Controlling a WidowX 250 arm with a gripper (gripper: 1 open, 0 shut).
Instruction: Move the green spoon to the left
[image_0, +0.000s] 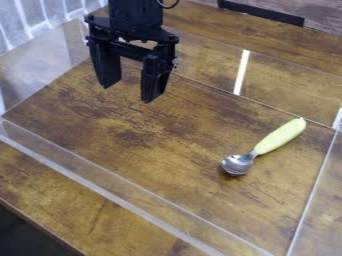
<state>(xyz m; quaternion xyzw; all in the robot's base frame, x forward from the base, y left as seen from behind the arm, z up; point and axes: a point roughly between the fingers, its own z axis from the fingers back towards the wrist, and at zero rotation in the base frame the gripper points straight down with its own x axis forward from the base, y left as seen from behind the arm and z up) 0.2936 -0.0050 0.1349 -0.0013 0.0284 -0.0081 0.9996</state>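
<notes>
Hovering at eleven o'clock, the spread, empty end effector (131, 76) could nudge the green spoon (266, 146) at four o'clock by moving across to it and descending off-centre.

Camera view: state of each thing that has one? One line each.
claw: open, pointing down, holding nothing, raised above the table at upper left.
green spoon: lying flat on the table at right, free of the claw, handle toward upper right, metal bowl toward lower left.
clear barrier: standing upright along the table's edges.
wooden table: bare wood under the claw.
</notes>
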